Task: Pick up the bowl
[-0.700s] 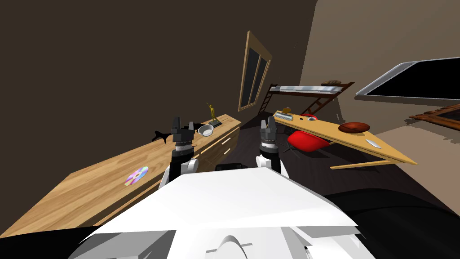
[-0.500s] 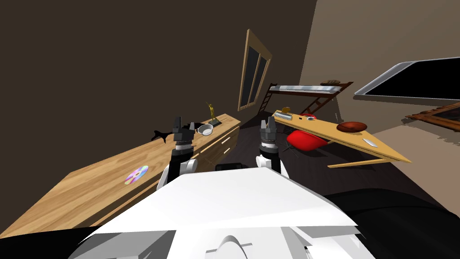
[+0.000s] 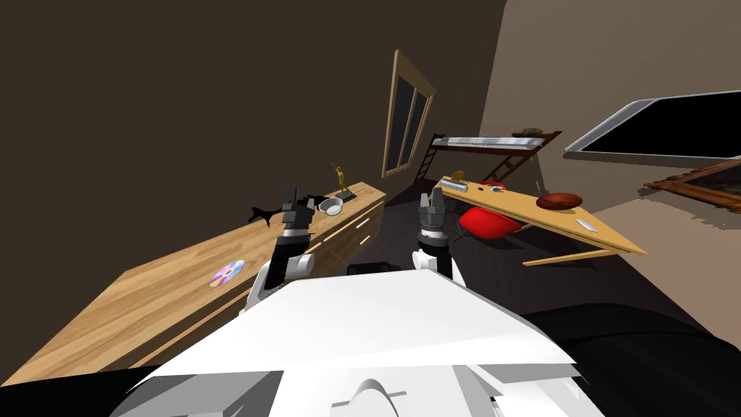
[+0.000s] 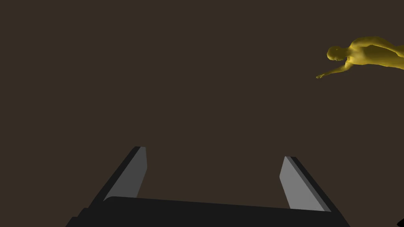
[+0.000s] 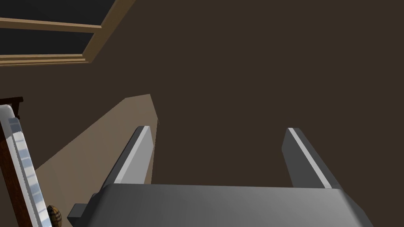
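**A:** Head view: where is the bowl [image 3: 331,208]?
**B:** At the far end of the wooden worktop [image 3: 166,289], beside a gold statuette [image 3: 340,181]. The left gripper [image 3: 297,197] is raised near it, probably to reach.
**A:** Left wrist view?
**B:** The left gripper [image 4: 214,153] has its fingers spread, holding nothing.
**A:** Right wrist view?
**B:** The right gripper [image 5: 217,128] has its fingers parted too, idle.

The long surface [image 3: 145,297] shows grained, matt wood, the bowl [image 3: 331,208] looks smooth and faintly shiny, the disc [image 3: 227,274] gleams iridescent, and the figurine [image 4: 367,53] has a dull gold finish.

White bowl [image 3: 331,208], gold figurine [image 4: 369,53]
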You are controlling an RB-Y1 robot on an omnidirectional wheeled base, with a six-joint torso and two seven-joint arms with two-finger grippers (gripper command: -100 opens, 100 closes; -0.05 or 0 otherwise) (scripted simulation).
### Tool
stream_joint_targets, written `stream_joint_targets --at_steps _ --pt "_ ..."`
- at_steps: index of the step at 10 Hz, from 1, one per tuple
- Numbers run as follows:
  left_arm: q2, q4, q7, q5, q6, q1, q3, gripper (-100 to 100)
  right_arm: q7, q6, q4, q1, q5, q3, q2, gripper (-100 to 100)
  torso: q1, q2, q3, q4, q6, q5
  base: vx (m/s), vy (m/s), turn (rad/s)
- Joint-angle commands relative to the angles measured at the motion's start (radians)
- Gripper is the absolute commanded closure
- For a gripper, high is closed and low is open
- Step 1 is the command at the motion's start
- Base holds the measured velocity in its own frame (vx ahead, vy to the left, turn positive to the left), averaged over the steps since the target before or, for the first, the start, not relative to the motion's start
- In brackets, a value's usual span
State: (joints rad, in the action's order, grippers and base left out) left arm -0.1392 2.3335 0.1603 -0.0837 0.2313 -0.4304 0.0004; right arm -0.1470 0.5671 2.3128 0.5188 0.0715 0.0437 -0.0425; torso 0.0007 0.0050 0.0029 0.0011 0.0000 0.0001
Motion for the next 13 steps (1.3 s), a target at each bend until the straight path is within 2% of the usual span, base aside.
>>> stream_joint_targets --at_steps 1,4,5,6,8,11,13 --pt "-0.007 -0.008 0.001 0.004 -0.047 0.012 0.006 -100 0.000 0.000 0.000 0.000 0.000 0.000 0.000 0 0.000 0.000 0.000 0.000 0.000 0.000 -0.059 0.006 -0.007" --pt "-0.036 -0.015 0.007 0.021 -0.129 0.042 0.032 -100 0.000 0.000 0.000 0.000 0.000 0.000 0.000 0 -0.001 -0.002 -0.001 0.000 0.000 0.000 -0.049 -0.006 -0.007" --pt "-0.036 -0.015 0.007 0.021 -0.156 0.042 0.032 -100 0.000 0.000 0.000 0.000 0.000 0.000 0.000 0 -0.001 -0.002 -0.001 0.000 0.000 0.000 -0.050 0.002 -0.004" --pt "-0.050 -0.018 0.011 0.031 -0.181 0.058 0.046 -100 0.000 0.000 0.000 0.000 0.000 0.000 0.000 0 0.000 -0.002 -0.001 0.000 0.000 0.000 -0.071 0.002 -0.009" --pt "-0.050 -0.018 0.011 0.031 -0.216 0.058 0.046 -100 0.000 0.000 0.000 0.000 0.000 0.000 0.000 0 0.000 -0.001 0.000 0.000 0.000 0.000 -0.040 0.001 -0.001" --pt "-0.077 -0.025 0.019 0.051 -0.308 0.092 0.077 -100 0.000 0.000 0.000 0.000 0.000 0.000 0.000 0 0.000 -0.002 -0.001 0.000 0.000 0.000 -0.049 0.004 -0.007" --pt "-0.077 -0.025 0.019 0.051 -0.344 0.092 0.077 -100 0.000 0.000 0.000 0.000 0.000 0.000 0.000 0 0.000 -0.002 -0.001 0.000 0.000 0.000 -0.036 0.000 -0.003"
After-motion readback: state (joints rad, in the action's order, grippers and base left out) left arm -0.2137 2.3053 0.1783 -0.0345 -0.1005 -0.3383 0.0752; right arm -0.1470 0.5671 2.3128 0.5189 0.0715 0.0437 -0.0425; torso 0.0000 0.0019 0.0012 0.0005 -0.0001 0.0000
